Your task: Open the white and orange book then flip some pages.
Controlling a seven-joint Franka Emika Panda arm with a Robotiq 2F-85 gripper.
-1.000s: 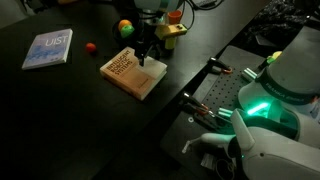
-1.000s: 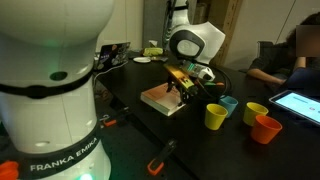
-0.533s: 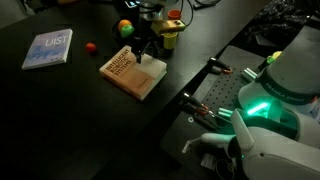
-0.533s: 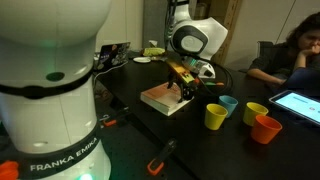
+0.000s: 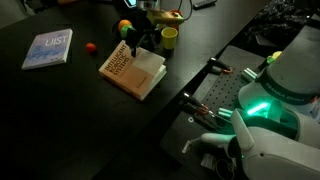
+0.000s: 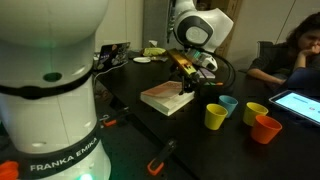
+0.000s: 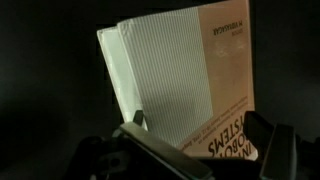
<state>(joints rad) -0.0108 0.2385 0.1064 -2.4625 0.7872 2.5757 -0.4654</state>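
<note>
1. Where the dark table [image 5: 60,115] carries it, the white and orange book [image 5: 120,68] lies flat with its lettered cover partly lifted. In the wrist view the pages [image 7: 160,75] show as a white sheet beside the orange cover, and I cannot tell how far anything is raised.
2. The hand [image 5: 136,48] hangs over the end of the book, released and gripping nothing. In the wrist view its fingers [image 7: 264,132] stand wide apart with the book between them, but I cannot tell whether they touch it.
3. A yellow cup [image 5: 170,37] stands just beside the hand, and an orange and a green ball [image 5: 124,27] lie near it.
4. A small red ball [image 5: 90,46] lies between the book and the thin "UIST" book [image 5: 48,48], which is well apart.
5. In an exterior view a yellow-green cup [image 6: 216,116], a blue cup [image 6: 229,103], a second yellow cup [image 6: 256,113] and an orange cup [image 6: 266,129] cluster near the book without touching it.
6. A white robot base [image 6: 50,110] with a green light fills the foreground and hides much of the table.
7. A person [image 6: 300,45] sits at the edge, near a tablet [image 6: 298,104].
</note>
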